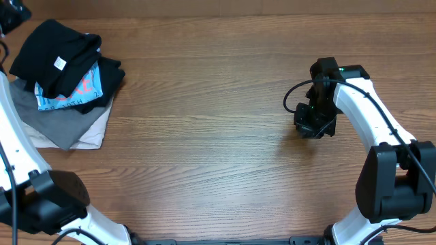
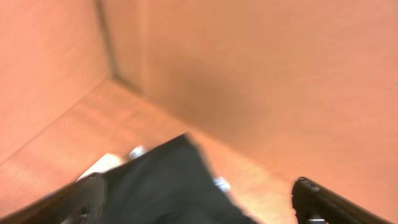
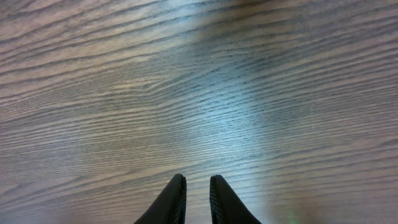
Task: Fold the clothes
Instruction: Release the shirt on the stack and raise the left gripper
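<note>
Folding looks done: your black cotton T-shirt (image 1: 58,51) sits folded atop blue-grey-white garment pile (image 1: 68,133). Left gripper (image 2: 198,196) spread apart at cardboard box, right gripper (image 3: 198,193) nearly together, empty.

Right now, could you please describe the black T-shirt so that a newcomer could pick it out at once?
On the wooden table's far left corner sits a clothes pile. The black T-shirt lies on top, over a light blue lettered T-shirt; its small white neck label sets it apart.
</note>
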Robot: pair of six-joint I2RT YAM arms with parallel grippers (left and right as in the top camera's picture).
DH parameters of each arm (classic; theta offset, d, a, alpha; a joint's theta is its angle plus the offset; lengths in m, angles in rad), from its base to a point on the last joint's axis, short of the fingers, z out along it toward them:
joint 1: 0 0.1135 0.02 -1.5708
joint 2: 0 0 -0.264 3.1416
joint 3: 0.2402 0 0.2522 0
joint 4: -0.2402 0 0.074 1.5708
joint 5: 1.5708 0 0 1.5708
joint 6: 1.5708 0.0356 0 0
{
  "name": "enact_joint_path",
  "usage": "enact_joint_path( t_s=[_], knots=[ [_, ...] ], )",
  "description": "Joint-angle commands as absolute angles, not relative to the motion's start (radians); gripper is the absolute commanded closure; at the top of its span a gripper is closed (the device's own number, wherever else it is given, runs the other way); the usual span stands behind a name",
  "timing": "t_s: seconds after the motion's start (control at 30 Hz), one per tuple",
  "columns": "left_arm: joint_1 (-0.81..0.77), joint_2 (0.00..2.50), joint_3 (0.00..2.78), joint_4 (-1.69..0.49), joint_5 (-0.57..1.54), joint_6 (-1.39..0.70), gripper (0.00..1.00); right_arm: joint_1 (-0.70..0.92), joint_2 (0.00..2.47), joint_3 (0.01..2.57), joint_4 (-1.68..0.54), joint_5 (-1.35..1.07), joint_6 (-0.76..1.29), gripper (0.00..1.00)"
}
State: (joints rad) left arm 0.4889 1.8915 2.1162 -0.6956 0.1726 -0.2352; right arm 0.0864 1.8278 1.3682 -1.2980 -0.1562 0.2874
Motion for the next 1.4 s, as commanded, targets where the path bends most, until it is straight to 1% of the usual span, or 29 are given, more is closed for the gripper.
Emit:
enact_joint_path(
  t_s=[0.0,0.07,0.1,0.13,0.17,0.2,0.23,0.43,0.5,0.63,0.73,0.8,0.87,0.97,1.03,1.1,1.17,1.2,1.23,1.27,1.37],
  knots=[
    [0.437,1.914,2.11,-0.704,0.237,-0.248,0.3,0.083,1.802,1.389,-1.289,-0.15,0.283,0.83],
    [0.421,1.947,2.109,-0.705,0.239,-0.26,0.41,0.083,1.802,1.389,-1.289,-0.15,0.283,0.83],
    [0.413,1.969,2.109,-0.704,0.249,-0.279,0.46,0.083,1.802,1.389,-1.289,-0.15,0.283,0.83],
    [0.405,1.995,2.109,-0.704,0.277,-0.289,0.48,0.083,1.802,1.389,-1.288,-0.15,0.283,0.82],
    [0.4,2.028,2.109,-0.706,0.317,-0.296,0.48,0.083,1.802,1.389,-1.288,-0.15,0.283,0.82],
    [0.398,2.058,2.109,-0.711,0.353,-0.296,0.44,0.083,1.802,1.389,-1.288,-0.15,0.283,0.82],
    [0.396,2.085,2.109,-0.72,0.378,-0.297,0.43,0.083,1.802,1.389,-1.288,-0.15,0.283,0.82],
    [0.394,2.259,2.109,-0.847,0.403,-0.315,0.44,0.083,1.802,1.389,-1.293,-0.15,0.283,0.82],
    [0.394,2.333,2.109,-0.922,0.431,-0.314,0.44,0.083,1.802,1.389,-1.292,-0.15,0.283,0.82],
    [0.399,2.344,2.112,-0.945,0.511,-0.291,0.42,0.083,1.802,1.389,-1.292,-0.15,0.283,0.82],
    [0.399,2.303,2.138,-0.936,0.515,-0.276,0.4,0.083,1.802,1.389,-1.288,-0.15,0.283,0.83],
    [0.398,2.262,2.162,-0.934,0.515,-0.265,0.34,0.083,1.802,1.389,-1.277,-0.15,0.283,0.83],
    [0.398,2.214,2.183,-0.935,0.515,-0.247,0.24,0.083,1.801,1.391,-1.254,-0.15,0.283,0.83],
    [0.387,2.119,2.196,-0.937,0.513,-0.198,0.02,0.083,1.801,1.423,-1.212,-0.15,0.282,0.82],
    [0.365,2.059,2.196,-0.944,0.474,-0.149,0.0,0.083,1.801,1.468,-1.173,-0.15,0.279,0.81],
    [0.315,1.994,2.196,-0.97,0.363,-0.091,0.0,0.083,1.801,1.547,-1.102,-0.152,0.253,0.75],
    [0.259,1.957,2.196,-1.006,0.283,-0.044,0.0,0.083,1.801,1.611,-1.044,-0.158,0.23,0.42],
    [0.228,1.945,2.196,-1.031,0.246,-0.022,0.0,0.083,1.801,1.636,-1.024,-0.159,0.231,0.21],
    [0.191,1.935,2.196,-1.067,0.207,-0.006,0.0,0.083,1.801,1.664,-1.001,-0.158,0.228,0.06],
    [0.158,1.932,2.196,-1.103,0.181,0.005,0.0,0.083,1.801,1.687,-0.986,-0.158,0.207,0.0],
    [0.065,1.932,2.195,-1.248,0.088,0.016,0.0,0.083,1.801,1.753,-0.971,-0.157,0.102,0.0]
  ],
)
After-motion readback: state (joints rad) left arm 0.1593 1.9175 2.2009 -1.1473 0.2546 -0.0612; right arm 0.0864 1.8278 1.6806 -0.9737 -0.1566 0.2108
